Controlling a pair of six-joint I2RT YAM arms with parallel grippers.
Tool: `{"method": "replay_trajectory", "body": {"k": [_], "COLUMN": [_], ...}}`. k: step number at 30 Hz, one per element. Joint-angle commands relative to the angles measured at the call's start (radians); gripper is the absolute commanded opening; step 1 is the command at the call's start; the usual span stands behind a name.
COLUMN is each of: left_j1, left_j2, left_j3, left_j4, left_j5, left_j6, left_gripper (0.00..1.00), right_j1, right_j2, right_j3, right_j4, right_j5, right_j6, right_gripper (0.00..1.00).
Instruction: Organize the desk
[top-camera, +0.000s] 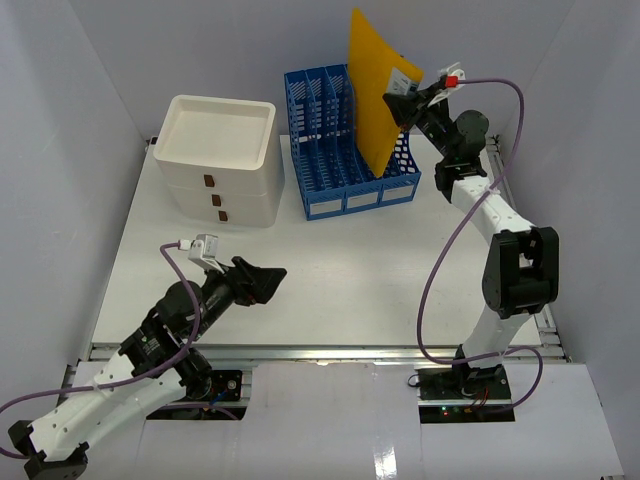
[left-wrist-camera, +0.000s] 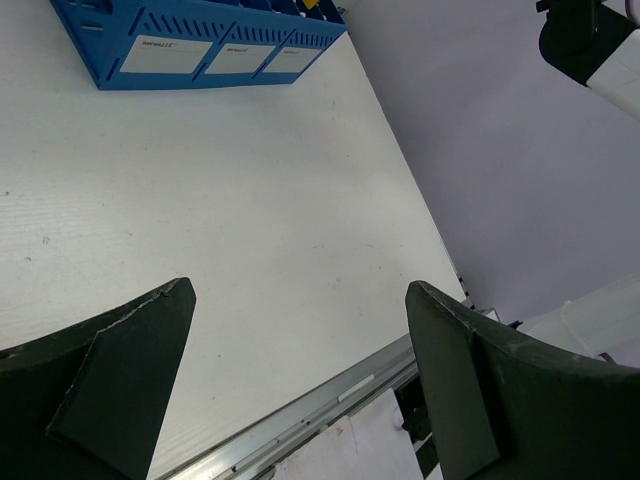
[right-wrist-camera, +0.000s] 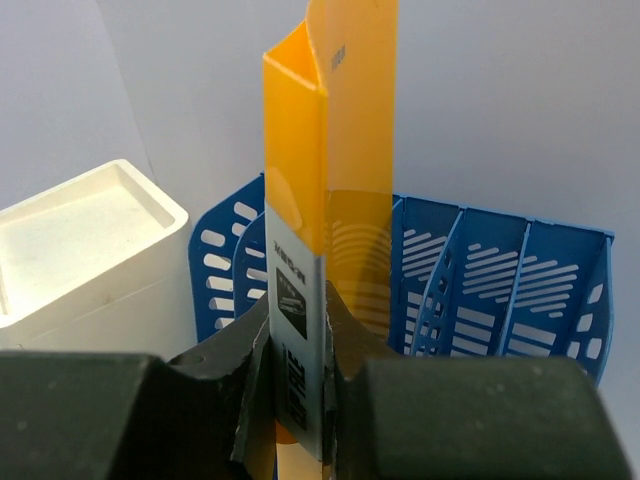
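Nearest the overhead lens, the railed near edge of the counter (top-camera: 330, 270) is seen, with both arm bases bolted to it. The white counter spreads from there to the far walls and takes up most of the scene. On its far part a blue file rack (top-camera: 345, 165) is stood, and a white drawer unit (top-camera: 220, 160) is set just to the left of it. A yellow folder (top-camera: 375, 90) is held upright and slightly tilted, its lower end down among the rack's right-hand slots; how deep cannot be told. It is grasped by the right pincer (right-wrist-camera: 300, 330), whose jaws are clenched on both faces of the folder's edge. The left pincer (top-camera: 268, 283) is released, jaws wide with nothing between them, high over the near left of the counter.

The step in hand is judged to be the filing of the folder. To be done well, the folder should be lined up between one slot's dividers, lowered straight until it is borne by the rack floor, and only then let go, so that it is neither snagged nor tipped.
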Motion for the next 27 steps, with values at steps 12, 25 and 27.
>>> {"method": "replay_trajectory", "body": {"k": [12, 25, 27], "left_j1": [0.003, 0.003, 0.003], "left_j2": [-0.003, -0.010, -0.009], "left_j3": [-0.022, -0.033, -0.036], "left_j4": [0.013, 0.026, 0.030], "left_j5": [0.001, -0.007, -0.006], "left_j6": [0.018, 0.018, 0.015], "left_gripper": [0.98, 0.98, 0.98], "right_j1": [0.000, -0.001, -0.001], "right_j2": [0.071, 0.044, 0.043], "right_j3": [-0.005, -0.213, -0.225], "right_j4": [0.310, 0.364, 0.366], "right_j5": [-0.063, -0.090, -0.087], "right_j6": [0.034, 0.019, 0.013], "right_gripper": [0.08, 0.12, 0.27]}}
